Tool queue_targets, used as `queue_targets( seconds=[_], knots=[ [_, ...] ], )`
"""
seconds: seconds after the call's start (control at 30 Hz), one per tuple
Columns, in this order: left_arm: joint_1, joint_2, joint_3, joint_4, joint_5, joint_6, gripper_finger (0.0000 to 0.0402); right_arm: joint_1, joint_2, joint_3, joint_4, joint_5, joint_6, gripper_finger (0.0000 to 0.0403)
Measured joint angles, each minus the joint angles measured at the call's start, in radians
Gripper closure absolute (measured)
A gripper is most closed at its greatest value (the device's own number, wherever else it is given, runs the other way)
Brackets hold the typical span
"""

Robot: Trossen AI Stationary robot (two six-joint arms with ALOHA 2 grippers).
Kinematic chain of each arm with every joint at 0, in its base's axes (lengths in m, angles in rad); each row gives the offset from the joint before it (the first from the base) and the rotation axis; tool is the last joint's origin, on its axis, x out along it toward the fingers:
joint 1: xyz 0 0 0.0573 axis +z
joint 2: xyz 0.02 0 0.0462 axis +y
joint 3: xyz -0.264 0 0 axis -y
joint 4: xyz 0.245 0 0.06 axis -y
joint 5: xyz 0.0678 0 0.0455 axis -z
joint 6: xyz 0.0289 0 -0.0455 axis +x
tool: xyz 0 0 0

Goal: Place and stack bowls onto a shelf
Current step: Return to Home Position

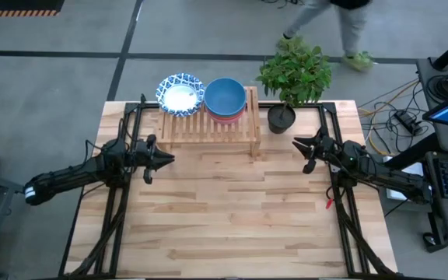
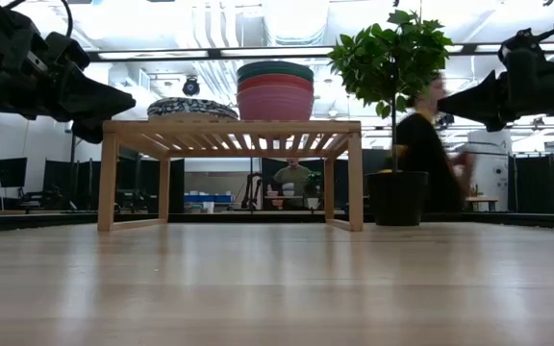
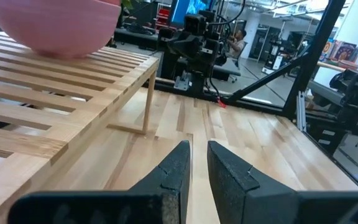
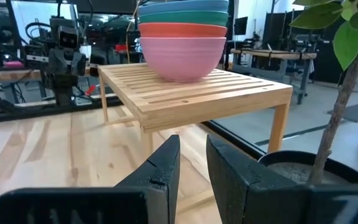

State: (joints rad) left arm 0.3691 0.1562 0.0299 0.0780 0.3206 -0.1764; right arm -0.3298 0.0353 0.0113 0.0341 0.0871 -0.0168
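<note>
The bowls stand in two stacks side by side on the slatted top of the shelf (image 1: 208, 128), at the far middle of the worktop (image 1: 232, 210). The plain stack (image 2: 275, 89) sits at the shelf's end nearer the plant pot (image 1: 281, 118). It runs from the pink bowl (image 4: 182, 56) at the bottom through the red bowl (image 4: 182, 30) and the green bowl (image 4: 182, 17) to the blue bowl (image 1: 225, 95) on top. The patterned stack (image 1: 180, 94) sits just beside it at the other end. It is nested too tightly to count, so I cannot tell how many bowls it holds.

No bowl shows anywhere on the worktop away from the shelf, so the placing and stacking looks finished. What is left, as I judge it, is only for the arms to settle at rest.

The left jaws hover above the worktop in front of the shelf's left end, and the right jaws hover near the plant pot on the right. Each pair is drawn close with a narrow slit between, pinching nothing. A person (image 2: 429, 144) passes in the room behind.
</note>
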Motion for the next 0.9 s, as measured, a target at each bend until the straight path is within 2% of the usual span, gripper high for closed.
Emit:
queue_targets(
  seconds=[0.9],
  knots=[
    [0.0,0.0,0.001,0.002,0.0,0.01,0.0363,0.0,0.0,-0.001,0.0,0.0,-0.018,0.0335]
  ],
)
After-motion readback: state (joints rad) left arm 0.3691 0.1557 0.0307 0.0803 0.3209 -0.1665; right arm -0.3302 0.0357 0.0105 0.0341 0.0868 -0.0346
